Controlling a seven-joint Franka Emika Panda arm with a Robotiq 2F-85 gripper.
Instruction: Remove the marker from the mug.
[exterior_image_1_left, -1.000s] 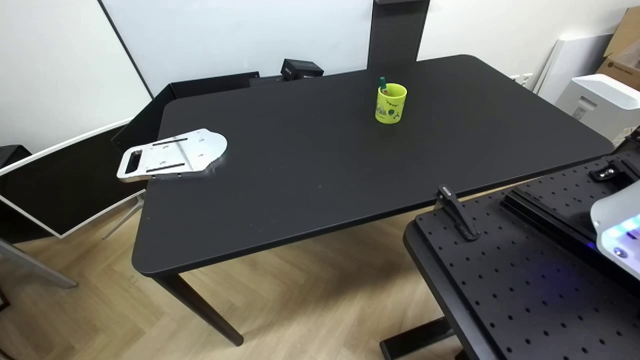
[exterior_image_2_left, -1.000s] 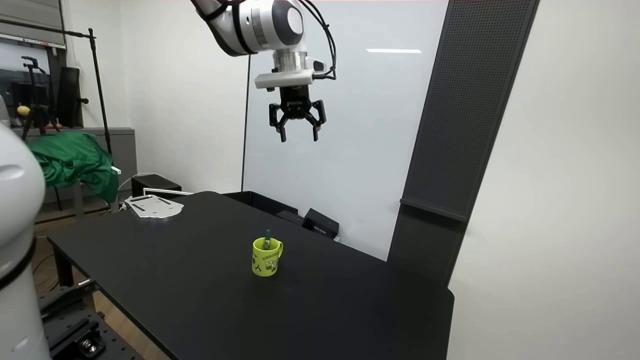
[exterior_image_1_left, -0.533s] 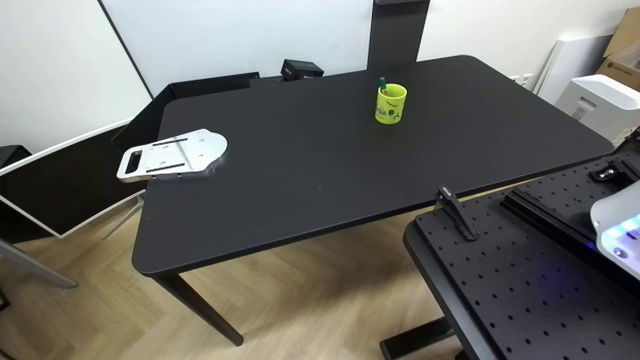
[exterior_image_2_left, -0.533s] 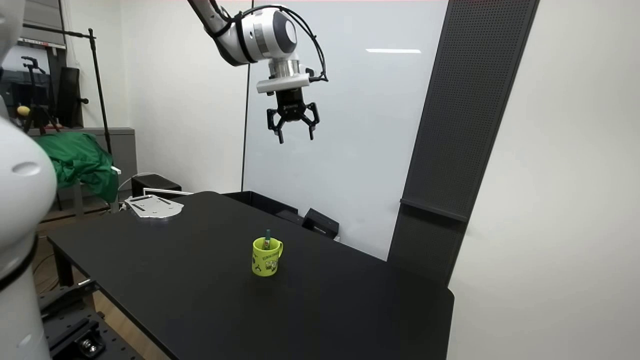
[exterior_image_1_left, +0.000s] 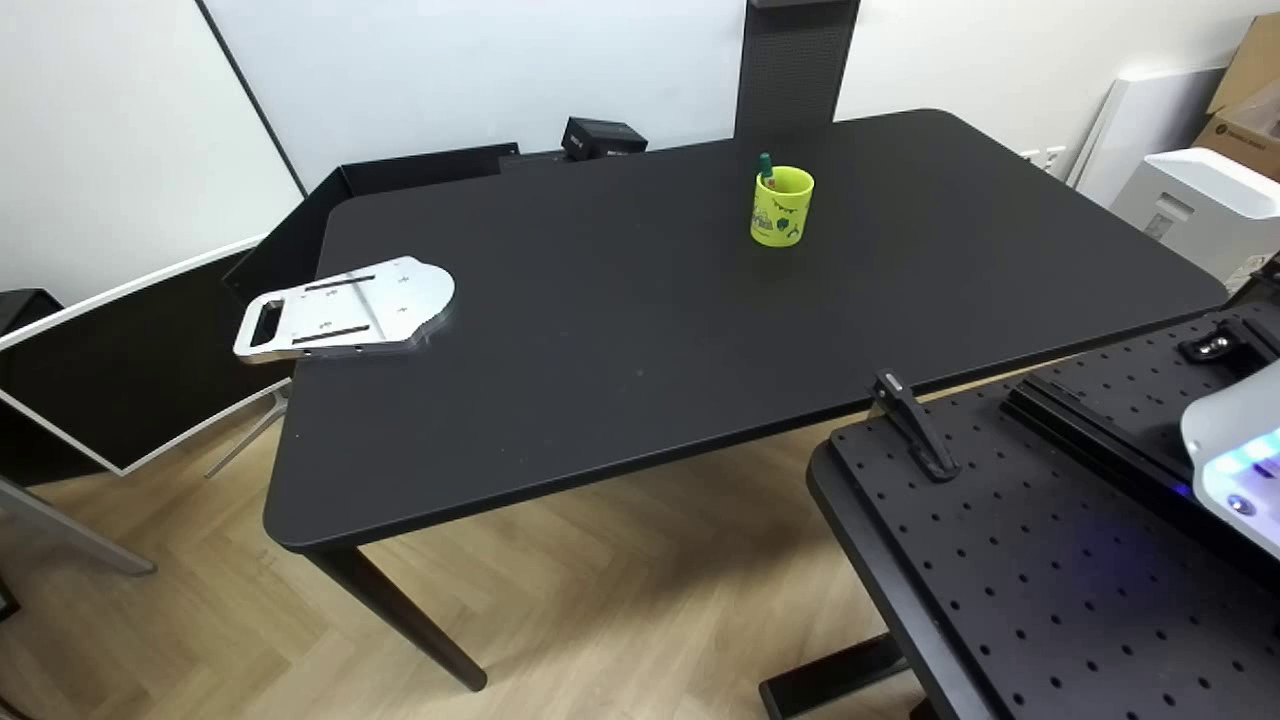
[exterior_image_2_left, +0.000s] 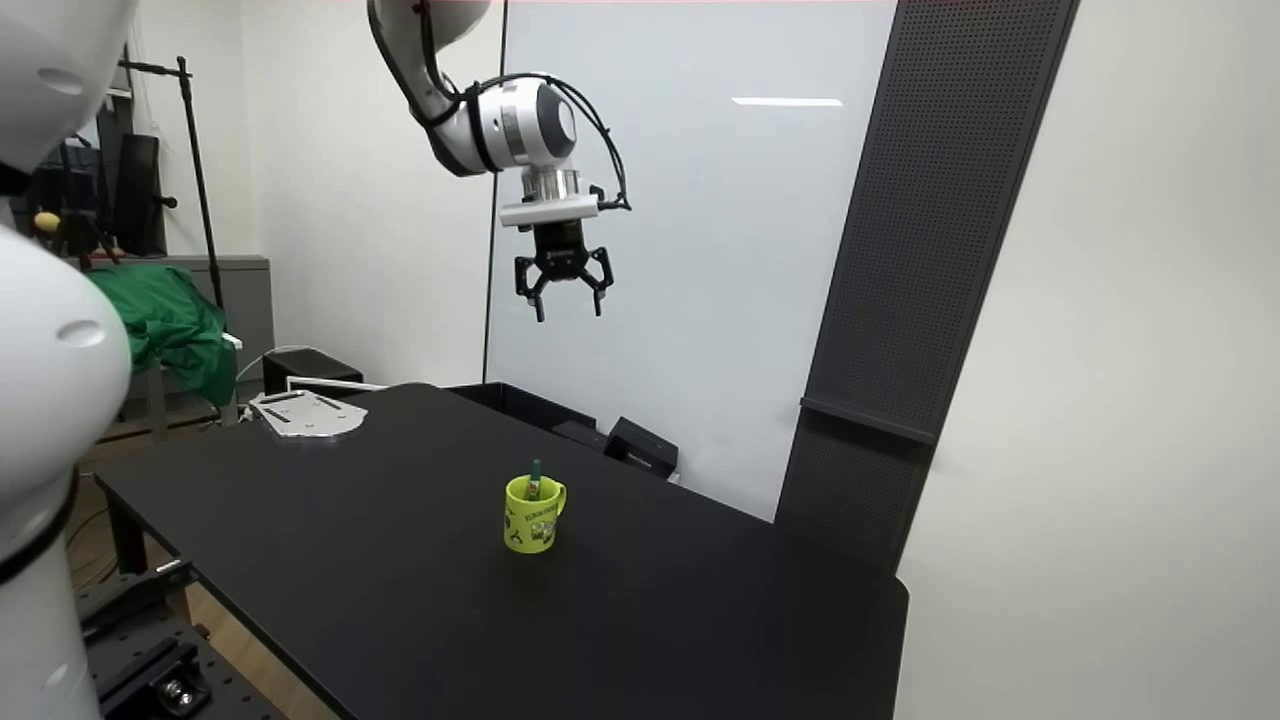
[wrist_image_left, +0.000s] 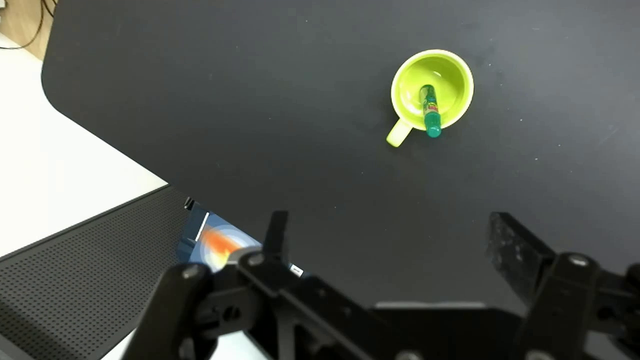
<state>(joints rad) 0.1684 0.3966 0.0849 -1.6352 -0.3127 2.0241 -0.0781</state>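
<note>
The table (exterior_image_1_left: 600, 330) spreads flat beneath the mug (exterior_image_1_left: 781, 217). Well apart from the mug, a pale plate (exterior_image_1_left: 350, 308) juts past the table's edge, perhaps merely parked. Well above the mug's level hangs the gripper (exterior_image_2_left: 569, 315), fingers wide apart, pointing down, nothing between them, presumably to straddle its target. The mug stands upright, its wall seemingly propping the marker (wrist_image_left: 430, 109), which tilts inside it near the handle (wrist_image_left: 399, 133), green end above the rim, likely offering a hold.

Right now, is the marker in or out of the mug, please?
In: the marker leans inside the mug, one end above the rim.
</note>
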